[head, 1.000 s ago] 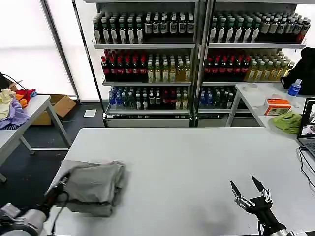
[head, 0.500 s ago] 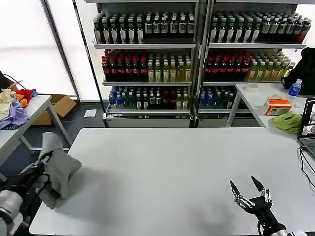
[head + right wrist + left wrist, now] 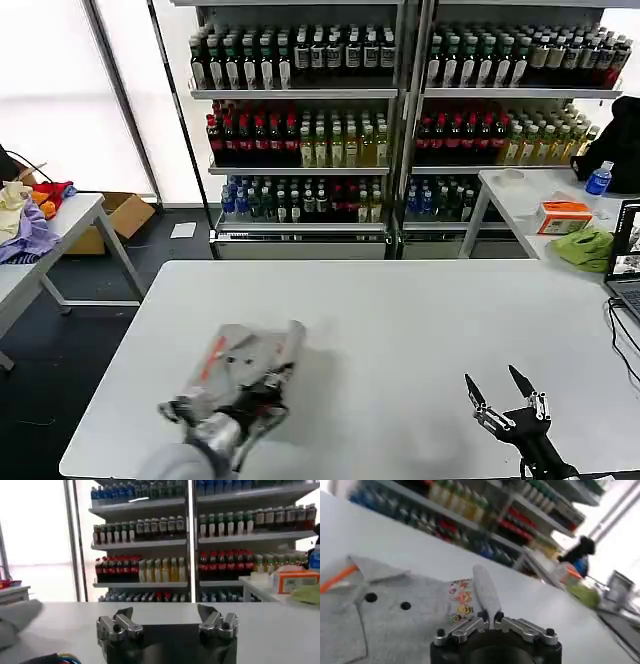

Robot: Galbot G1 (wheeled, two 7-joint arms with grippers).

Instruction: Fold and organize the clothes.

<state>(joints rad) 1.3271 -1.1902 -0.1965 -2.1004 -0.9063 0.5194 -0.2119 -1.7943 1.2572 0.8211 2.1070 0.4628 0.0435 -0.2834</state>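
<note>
Pinching a grey fold, my left gripper [image 3: 491,616] held the shirt [image 3: 245,362] — soft, limp; right gripper [image 3: 505,392] spread, idle.

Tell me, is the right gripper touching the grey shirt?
Apart. The head view shows bare table between the right gripper and the grey shirt.

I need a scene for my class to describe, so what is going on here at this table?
A two-armed robot is folding clothes. Its left end effector is shut on a fold of the grey shirt, bunched on the left part of the white table. The shirt has an orange placket stripe with dark buttons, and a small colourful chest print. The right end effector waits open over the table's near right edge, touching nothing.
</note>
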